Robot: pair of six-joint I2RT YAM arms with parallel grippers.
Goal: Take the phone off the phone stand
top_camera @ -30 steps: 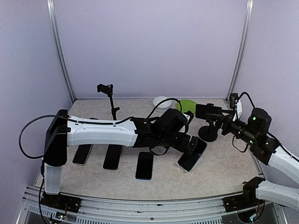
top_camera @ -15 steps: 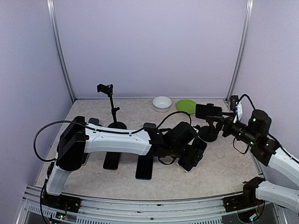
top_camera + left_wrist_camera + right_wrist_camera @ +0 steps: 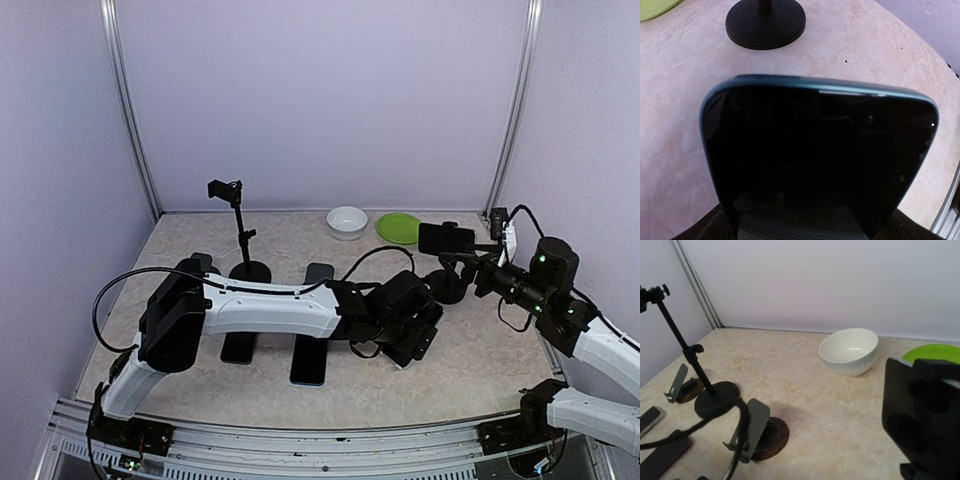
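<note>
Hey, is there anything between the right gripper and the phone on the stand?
Nothing visible. The right gripper is open, close beside the phone clamped on the stand, with only open space between them.

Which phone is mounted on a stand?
The phone at far right, clamped sideways atop the round-based stand; the phone at the left gripper is also on a stand, a low one.

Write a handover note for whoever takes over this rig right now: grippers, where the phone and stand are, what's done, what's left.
Left gripper: down on a dark phone on a low stand; grip unclear.
Right gripper: open, empty, beside the phone stand.
Far-right phone: clamped in the stand, not removed.
Done: nothing certain. Left: left gripper takes the phone off the low stand.
</note>
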